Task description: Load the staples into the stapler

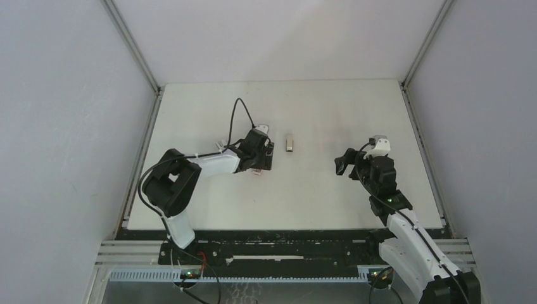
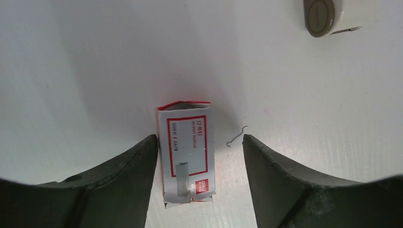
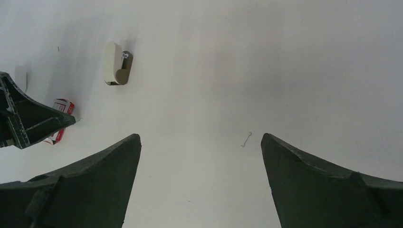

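The stapler [image 1: 290, 144] lies in the middle of the table; it is small and white with a grey inner arm, and shows in the left wrist view's upper right corner [image 2: 328, 16] and in the right wrist view [image 3: 116, 64]. My left gripper [image 2: 198, 137] is open and straddles a red-and-white staple box [image 2: 185, 152]. Its left finger is at the box's edge, its right finger well apart from it. A grey bar shape sits on the box top; I cannot tell if it is print or the staples. My right gripper [image 3: 199, 137] is open over bare table to the stapler's right.
A single bent loose staple [image 2: 236, 135] lies by the left gripper's right fingertip. Another one [image 3: 246, 138] lies near the right gripper's right finger. From above, the left gripper [image 1: 263, 158] is just left of the stapler and the right gripper [image 1: 349, 166] right of it. Grey walls enclose the table [image 1: 329, 114].
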Robot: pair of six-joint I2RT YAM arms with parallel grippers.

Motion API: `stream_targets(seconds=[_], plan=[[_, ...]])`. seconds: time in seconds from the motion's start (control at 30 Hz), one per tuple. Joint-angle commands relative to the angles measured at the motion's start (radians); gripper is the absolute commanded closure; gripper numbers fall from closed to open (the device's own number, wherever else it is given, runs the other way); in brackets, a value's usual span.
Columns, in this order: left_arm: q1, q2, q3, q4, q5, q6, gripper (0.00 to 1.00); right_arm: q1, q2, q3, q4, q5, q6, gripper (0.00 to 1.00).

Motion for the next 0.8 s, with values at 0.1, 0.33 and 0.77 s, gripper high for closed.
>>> stream_targets(seconds=[0.1,0.33,0.77], plan=[[0.002,0.028,0.046,0.002,0.027,0.102,0.41,0.012,0.005,0.043,0.039,0.014,-0.011,0.04],[-0.033,0.009,0.001,0.023,0.090,0.224,0.49,0.017,0.010,0.052,0.038,-0.017,-0.006,0.04],[-0.253,-0.150,-0.212,0.164,0.411,0.411,0.49,0.126,0.204,0.132,-0.115,-0.297,0.214,0.21]])
